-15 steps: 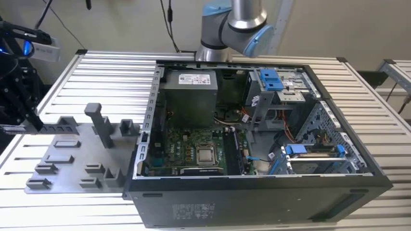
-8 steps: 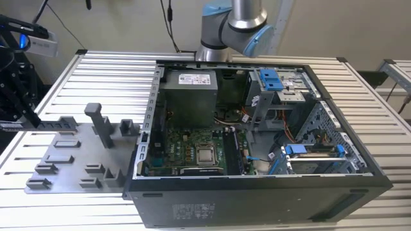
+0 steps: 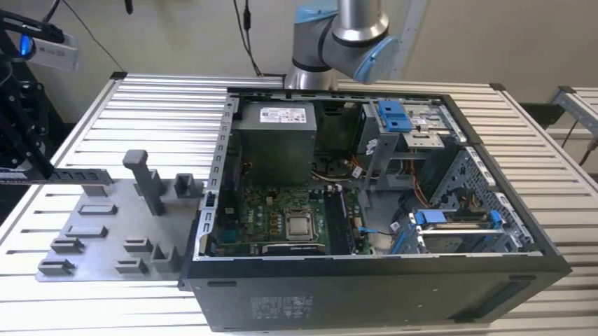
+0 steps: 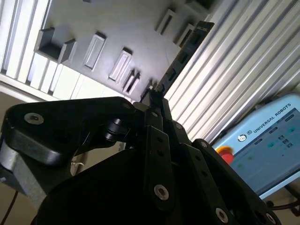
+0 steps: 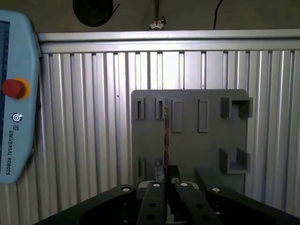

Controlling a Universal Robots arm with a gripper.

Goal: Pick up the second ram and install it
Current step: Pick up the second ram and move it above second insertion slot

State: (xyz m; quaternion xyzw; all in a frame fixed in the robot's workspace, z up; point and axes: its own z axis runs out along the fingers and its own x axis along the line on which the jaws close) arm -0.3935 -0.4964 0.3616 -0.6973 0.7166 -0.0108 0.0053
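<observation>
My gripper (image 3: 42, 170) is at the exterior view's far left, above the grey fixture plate (image 3: 103, 241), and is shut on the second ram (image 3: 82, 175). The dark stick lies level in the air, clear of the plate's blocks. In the second wrist view the ram (image 4: 183, 54) juts out from between the closed fingers (image 4: 151, 123) over the plate (image 4: 122, 28). In the first wrist view the ram (image 5: 166, 131) shows edge-on, rising from the gripper (image 5: 166, 180) in front of the plate (image 5: 197, 140). The long black memory sockets (image 3: 342, 218) lie on the motherboard inside the case.
The open computer case (image 3: 374, 280) stands on the slatted table (image 3: 159, 105) to the exterior view's right of the plate. A tall grey post rises from the plate near the ram. A teach pendant (image 5: 14, 93) lies beside the plate. The arm's base (image 3: 327, 42) stands behind the case.
</observation>
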